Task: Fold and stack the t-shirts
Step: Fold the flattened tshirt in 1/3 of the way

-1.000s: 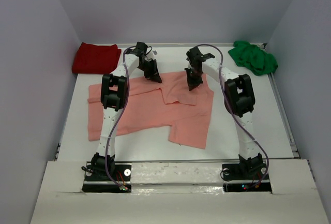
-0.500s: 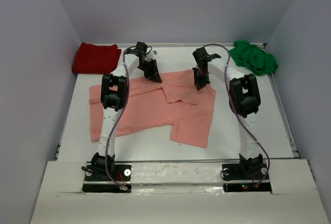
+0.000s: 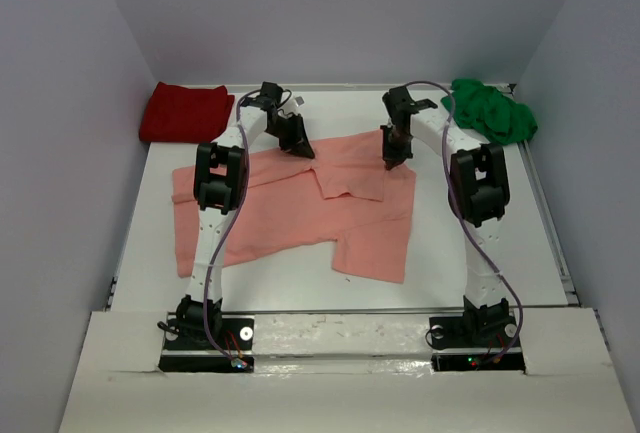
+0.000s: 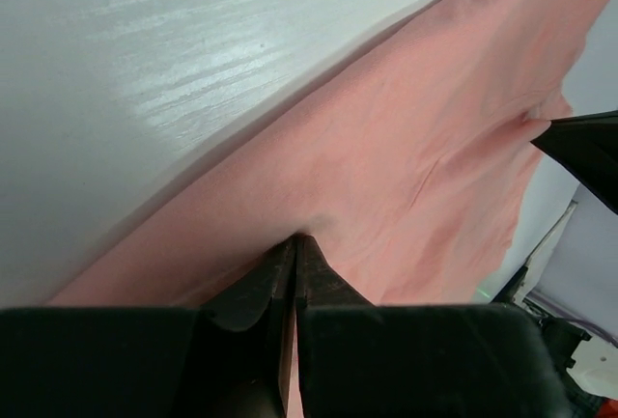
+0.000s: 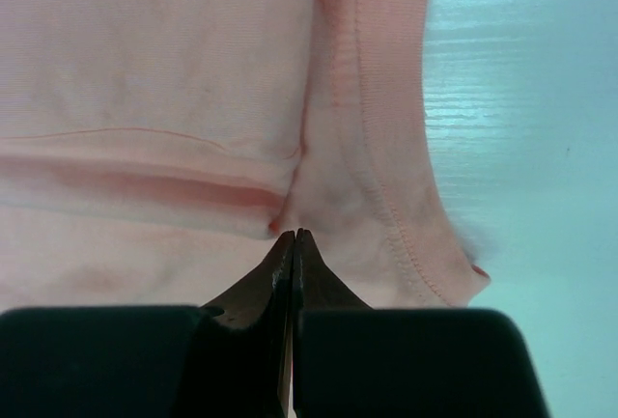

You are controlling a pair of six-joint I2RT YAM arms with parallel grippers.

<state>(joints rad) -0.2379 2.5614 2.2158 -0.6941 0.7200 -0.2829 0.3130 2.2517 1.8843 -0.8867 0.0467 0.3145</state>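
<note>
We see a smooth white worktop [image 3: 480, 253] with a faint grain, shut in by pale walls. The largest thing on it is a salmon-pink soft cloth t-shirt [image 3: 290, 213]. It lies flat across the middle, with one layer doubled over near its centre and one square flap reaching toward the near edge. In the far left corner lies a dark red cloth t-shirt [image 3: 185, 111], folded into a flat, roughly rectangular pad. In the far right corner a bright green cloth t-shirt [image 3: 490, 111] sits in a rumpled heap. The left tool [image 3: 297, 143] is at the salmon shirt's far edge, its black tapered fingers closed to a hairline on a small pucker of cloth. The right tool [image 3: 393, 153] is at that shirt's far right corner, pinched tight on a stitched hem fold.
</note>
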